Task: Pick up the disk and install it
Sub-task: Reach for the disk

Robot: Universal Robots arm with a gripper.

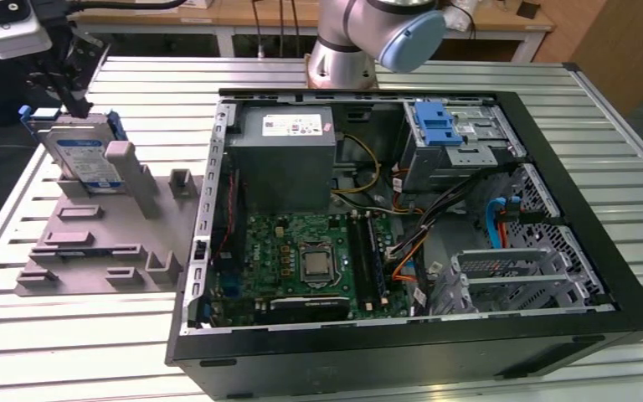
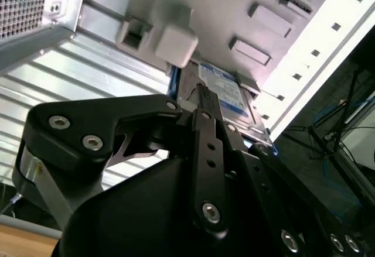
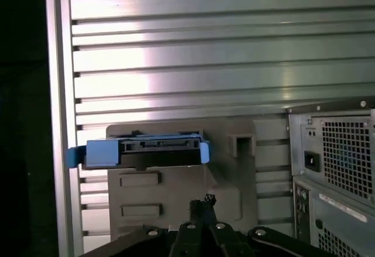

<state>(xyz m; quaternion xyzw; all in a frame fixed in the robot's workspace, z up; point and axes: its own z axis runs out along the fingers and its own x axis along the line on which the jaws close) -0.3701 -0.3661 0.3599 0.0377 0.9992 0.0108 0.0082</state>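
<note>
The disk [image 1: 84, 157] is a silver drive with a blue-and-white label and a blue carrier frame. It stands on edge in a slot of the grey holder block [image 1: 98, 243], at the exterior view's left, outside the computer. In the first wrist view the disk [image 3: 143, 151] is seen edge-on; in the second wrist view the disk [image 2: 221, 96] shows its label. My gripper [image 1: 76, 105] hangs just over the disk's top edge, with its dark fingertips [image 3: 199, 201] close together and nothing between them. The gripper [image 2: 202, 93] overlaps the disk's edge; I cannot tell if they touch.
The open black computer case [image 1: 589, 218] lies on the slatted metal table [image 1: 64, 335]. Inside are a grey power supply [image 1: 288, 155], the motherboard [image 1: 299, 260], loose cables, and a metal drive cage with a blue latch [image 1: 439, 126]. The arm's base [image 1: 350, 50] stands behind the case.
</note>
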